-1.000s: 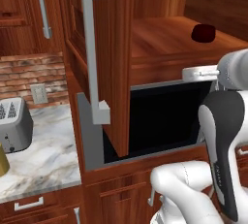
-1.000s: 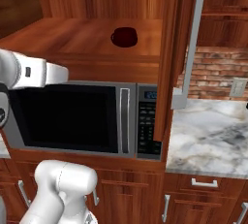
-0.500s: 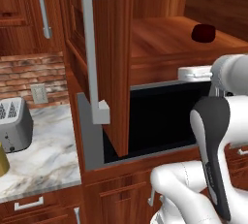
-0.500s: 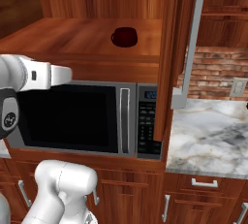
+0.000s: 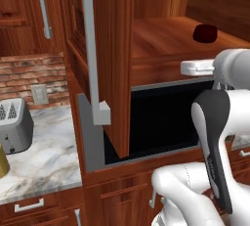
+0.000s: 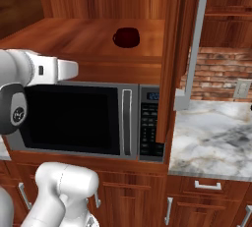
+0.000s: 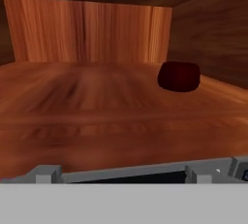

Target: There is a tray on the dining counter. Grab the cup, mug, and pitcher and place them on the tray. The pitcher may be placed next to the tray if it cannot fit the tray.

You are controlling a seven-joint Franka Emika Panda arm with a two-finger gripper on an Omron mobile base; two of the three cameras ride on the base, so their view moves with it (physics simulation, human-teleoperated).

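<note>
Here, left base view: small squat dark maroon mug (image 5: 204, 33) on the reddish wooden shelf (image 5: 166, 34) above the black-doored microwave (image 5: 161, 117), beyond the white hand; grey toaster (image 5: 13, 124) on the marble bench (image 5: 44, 156).

Right base view: mug (image 6: 127, 37) upright, well apart ahead of the hand.

Hand view: mug (image 7: 178, 76) ahead and right of the fingers, which stand fully spread, holding nothing.

The mug (image 5: 204, 33) (image 6: 127, 37) (image 7: 178, 76) is small, squat and dark maroon. It stands upright on the wooden shelf (image 6: 74, 39) above the microwave (image 6: 88, 120), toward the far right of the open cabinet, near its side wall.
</note>
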